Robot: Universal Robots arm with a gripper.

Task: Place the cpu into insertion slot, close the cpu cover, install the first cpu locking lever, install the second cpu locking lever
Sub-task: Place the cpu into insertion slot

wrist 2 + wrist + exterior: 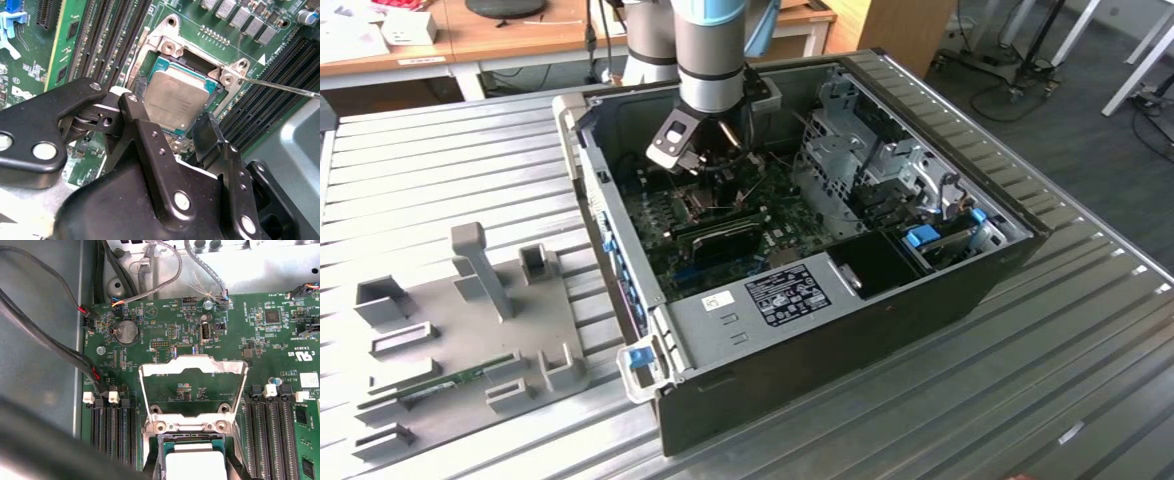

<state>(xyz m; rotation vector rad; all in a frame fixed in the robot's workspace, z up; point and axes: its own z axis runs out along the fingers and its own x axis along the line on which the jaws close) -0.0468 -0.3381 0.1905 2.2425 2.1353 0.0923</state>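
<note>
The cpu lies flat in the insertion slot on the green board, its dull silver top showing. My gripper hangs just over it, part shut, with one black finger on each side against the chip's edges. In the first wrist view the cpu shows between the fingers. The cpu cover stands raised on its hinge behind the slot. A thin locking lever sticks out beside the socket, unlatched. In the exterior view my gripper is low inside the computer case.
Long black memory slots flank the socket on both sides. Cables run along the case wall. The case walls and a drive cage hem in the arm. A grey fixture plate lies at the exterior view's left.
</note>
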